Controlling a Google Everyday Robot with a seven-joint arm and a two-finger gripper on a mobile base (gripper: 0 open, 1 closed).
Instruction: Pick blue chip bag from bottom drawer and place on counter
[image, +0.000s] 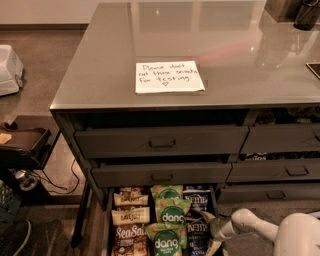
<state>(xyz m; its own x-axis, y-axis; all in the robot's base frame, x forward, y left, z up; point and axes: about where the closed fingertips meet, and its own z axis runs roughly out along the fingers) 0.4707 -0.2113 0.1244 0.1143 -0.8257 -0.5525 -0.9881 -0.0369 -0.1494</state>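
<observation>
The bottom drawer (107, 220) is pulled open at the foot of the cabinet. It holds three columns of snack bags. Two blue chip bags lie in its right column, one at the back (197, 198) and one nearer the front (196, 233). Green dang bags (171, 211) fill the middle column and tan and brown bags (128, 235) the left. My gripper (208, 231) is at the drawer's right edge beside the front blue bag. Its fingers are spread open, one fingertip (206, 216) above and one below. The grey counter (240, 55) bears a white handwritten note (169, 76).
Two wide drawers (161, 142) above the bottom one stand slightly ajar. Narrower drawers (280, 170) are to the right. A white appliance (7, 70) and a black cart (25, 145) with cables stand on the left. A dark object (306, 15) sits on the counter's back right.
</observation>
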